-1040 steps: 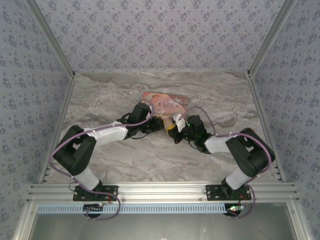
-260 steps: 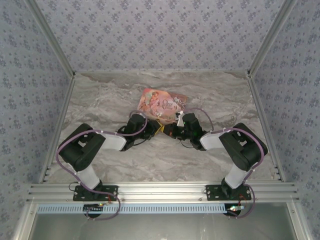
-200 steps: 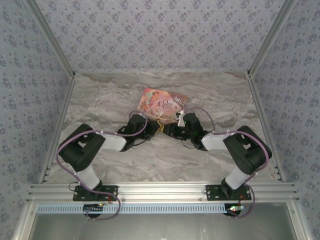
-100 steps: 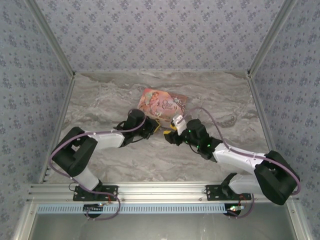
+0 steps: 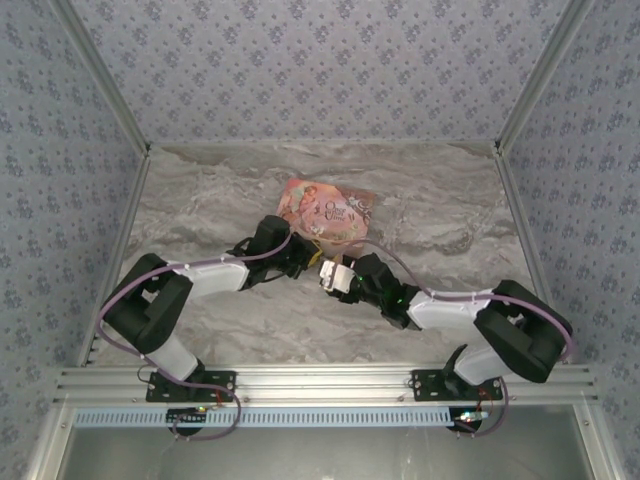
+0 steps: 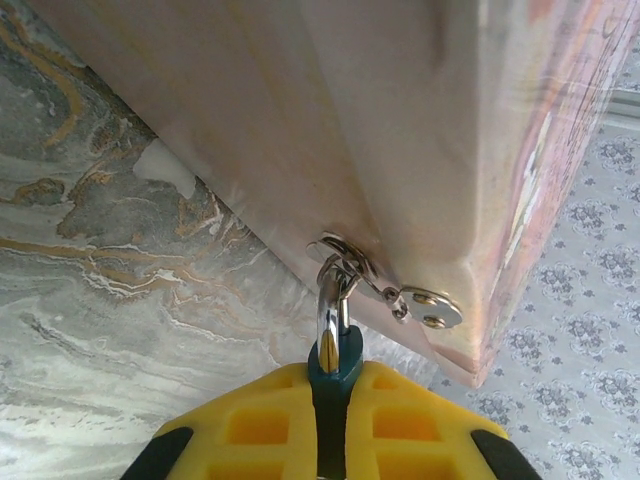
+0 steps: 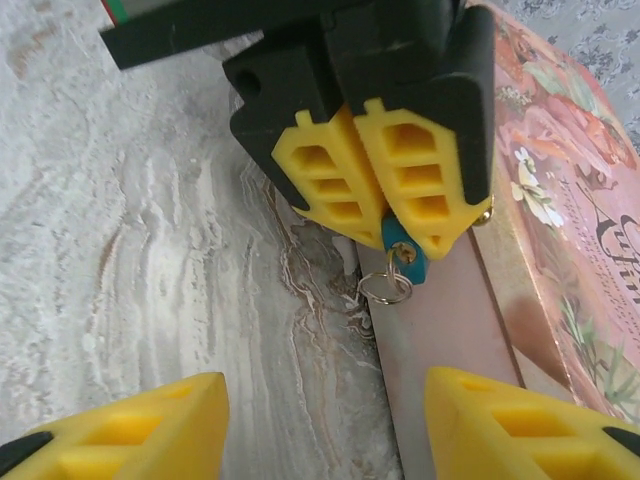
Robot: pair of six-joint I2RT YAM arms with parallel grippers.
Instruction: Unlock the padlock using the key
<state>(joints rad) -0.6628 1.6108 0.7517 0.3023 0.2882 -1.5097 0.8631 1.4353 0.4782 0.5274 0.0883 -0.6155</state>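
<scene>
The left gripper (image 6: 335,390) is clamping the padlock (image 6: 335,362), its shackle latched through the pink box (image 6: 300,120), while the wide-spread right gripper (image 7: 325,420) is facing the key (image 7: 404,256), apparently inserted just beyond the left fingertips but not yet turned.

Pink box (image 6: 300,120) tight behind padlock (image 6: 335,366)

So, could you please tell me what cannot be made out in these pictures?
Body of the padlock: left wrist view, mostly buried between fingers of the left gripper.
Keyhole end: right wrist view, too small to tell key from wire ring.
Fingers of the right gripper: right wrist view, cut off by the bottom edge.
</scene>
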